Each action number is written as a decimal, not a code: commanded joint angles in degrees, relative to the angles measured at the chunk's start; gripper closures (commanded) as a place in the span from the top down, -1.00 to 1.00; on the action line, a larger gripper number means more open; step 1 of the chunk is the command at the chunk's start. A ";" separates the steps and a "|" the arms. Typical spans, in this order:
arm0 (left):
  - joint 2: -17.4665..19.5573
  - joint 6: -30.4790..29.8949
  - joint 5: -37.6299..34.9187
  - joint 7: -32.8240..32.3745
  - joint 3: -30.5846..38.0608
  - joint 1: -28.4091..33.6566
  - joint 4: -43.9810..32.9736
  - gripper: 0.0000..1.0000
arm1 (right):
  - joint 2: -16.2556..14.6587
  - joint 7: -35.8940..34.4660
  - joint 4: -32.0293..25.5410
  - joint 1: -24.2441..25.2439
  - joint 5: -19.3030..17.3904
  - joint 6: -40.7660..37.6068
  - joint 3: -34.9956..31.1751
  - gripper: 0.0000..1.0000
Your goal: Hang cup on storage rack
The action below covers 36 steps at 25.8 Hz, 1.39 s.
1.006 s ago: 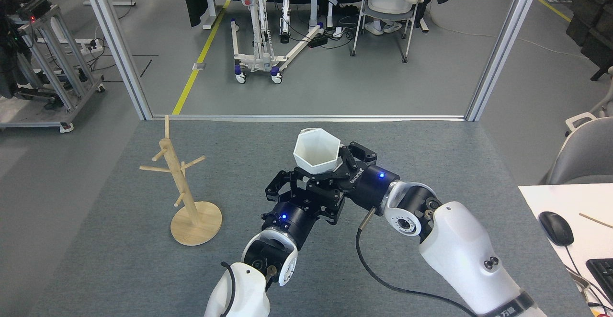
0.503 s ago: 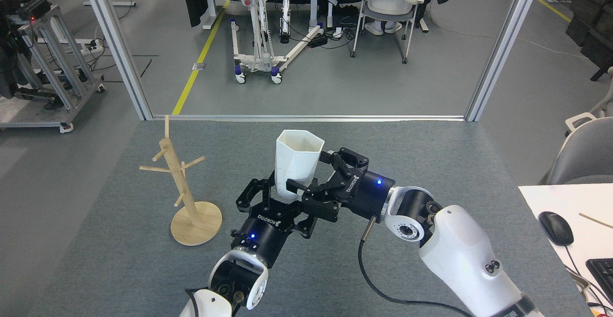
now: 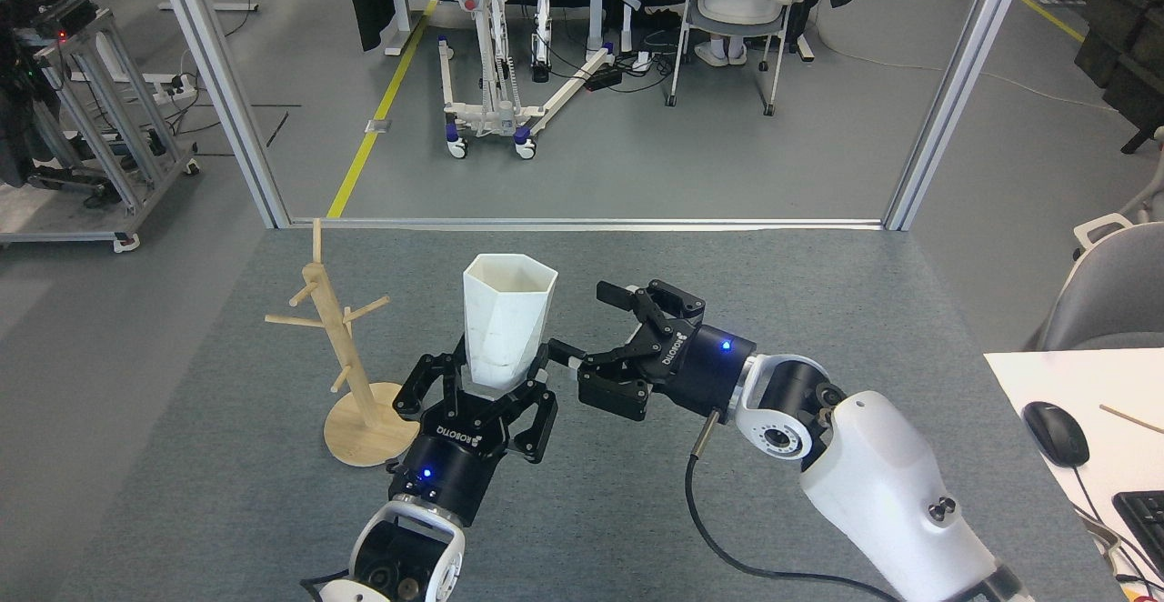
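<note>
White faceted hexagonal-rimmed cup [image 3: 506,322] upright, base clamped in left gripper [image 3: 482,393]; handle not visible. Right gripper [image 3: 600,325] just beside it, fingers spread, empty. Light wooden mug-tree storage rack [image 3: 344,356] stands left on grey table [image 3: 818,293].

White-shelled arms, black wrists with blue lights, ROBOTIQ-marked black pincers.

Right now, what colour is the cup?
White, plain with no pattern; the cup shows in the head view.

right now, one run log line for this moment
left hand: shut on white faceted cup, upright | right hand: open, beside cup | light wooden mug tree: pegs empty
</note>
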 commanded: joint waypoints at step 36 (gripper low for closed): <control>5.31 0.10 -0.17 8.79 13.02 13.99 -4.35 -0.68 | -7.55 0.94 5.66 18.86 -11.17 -15.48 -40.36 0.98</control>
